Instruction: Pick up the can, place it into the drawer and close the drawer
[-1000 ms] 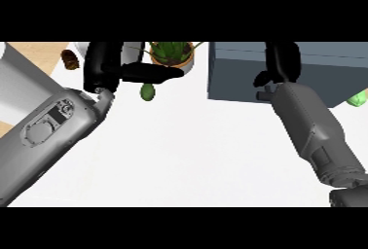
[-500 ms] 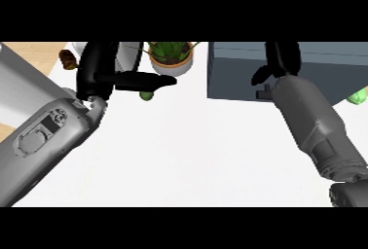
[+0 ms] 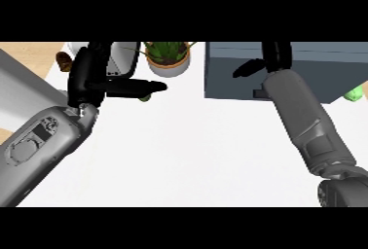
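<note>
Left robot hand [image 3: 97,78] upright, thumb out; right robot hand [image 3: 269,58] at drawer [image 3: 287,73].

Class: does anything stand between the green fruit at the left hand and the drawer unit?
Nothing visible: bare counter lies between the green fruit and the drawer unit. The potted plant stands just behind that path.

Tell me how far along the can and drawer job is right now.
Late stage. The job looks finished. The left hand is over a small green thing, probably a fruit, mostly hidden under its fingers, so I cannot confirm a grasp. The right hand is up at the grey drawer unit. The drawer is closed, with the can apparently inside.
</note>
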{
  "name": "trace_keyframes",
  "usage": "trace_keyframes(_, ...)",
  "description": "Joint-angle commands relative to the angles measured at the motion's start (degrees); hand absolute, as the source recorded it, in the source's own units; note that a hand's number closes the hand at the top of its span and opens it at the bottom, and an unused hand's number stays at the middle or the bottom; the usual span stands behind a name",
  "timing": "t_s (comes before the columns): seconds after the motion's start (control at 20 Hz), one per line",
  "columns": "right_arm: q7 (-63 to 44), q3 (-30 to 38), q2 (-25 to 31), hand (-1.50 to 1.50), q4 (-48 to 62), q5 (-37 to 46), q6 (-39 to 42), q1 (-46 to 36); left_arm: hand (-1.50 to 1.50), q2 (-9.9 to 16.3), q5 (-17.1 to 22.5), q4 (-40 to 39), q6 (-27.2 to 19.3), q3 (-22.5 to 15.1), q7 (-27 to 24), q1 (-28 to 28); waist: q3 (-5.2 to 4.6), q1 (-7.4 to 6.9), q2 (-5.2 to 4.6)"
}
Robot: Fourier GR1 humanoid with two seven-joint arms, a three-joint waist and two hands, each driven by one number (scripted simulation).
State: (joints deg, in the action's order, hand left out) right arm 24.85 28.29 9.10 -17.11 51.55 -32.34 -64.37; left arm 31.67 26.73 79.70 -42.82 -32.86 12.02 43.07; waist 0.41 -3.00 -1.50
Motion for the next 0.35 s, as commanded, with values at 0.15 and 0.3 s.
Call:
trace_keyframes(0.15,2.6,9.5,-3.4,-1.5,-2.4,-12.7,6.4,-3.9,-1.5,3.6,0.2,4.0,0.9,2.0,0.4,-4.5,-0.32,0.06,1.33)
trace_keyframes(0.3,2.8,9.4,-4.4,-1.5,-2.0,-13.1,5.4,-4.9,-1.5,0.9,-0.8,1.6,0.3,2.9,0.1,-3.7,-0.36,1.2,0.98)
